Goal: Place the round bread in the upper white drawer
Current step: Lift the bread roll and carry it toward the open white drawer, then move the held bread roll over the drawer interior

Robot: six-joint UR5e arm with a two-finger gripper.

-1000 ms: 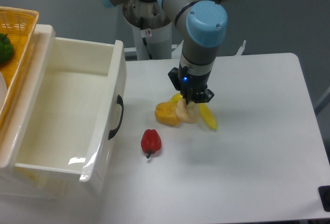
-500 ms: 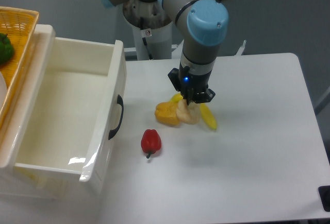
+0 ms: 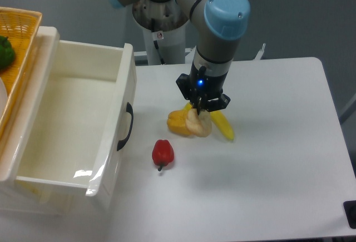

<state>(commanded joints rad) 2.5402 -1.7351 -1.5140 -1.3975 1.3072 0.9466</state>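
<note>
End effector sits directly on top of the round bread, its dark fingertips meeting the bun's upper edge; they are pinching it. The round bread hangs from the gripper well above the counter, overlapping the orange-yellow pepper and the banana in the view but touching neither.

Judging by its pale, lumpy look, the bun is probably light and somewhat soft, likely to dent under a hard squeeze yet unlikely to slip. A gentle hold across its narrower width, from above, seems best.

Further out, a red pepper lies alone nearer the front. The upper white drawer stands pulled open at the left, interior bare, and a wicker basket sits beyond it.
</note>
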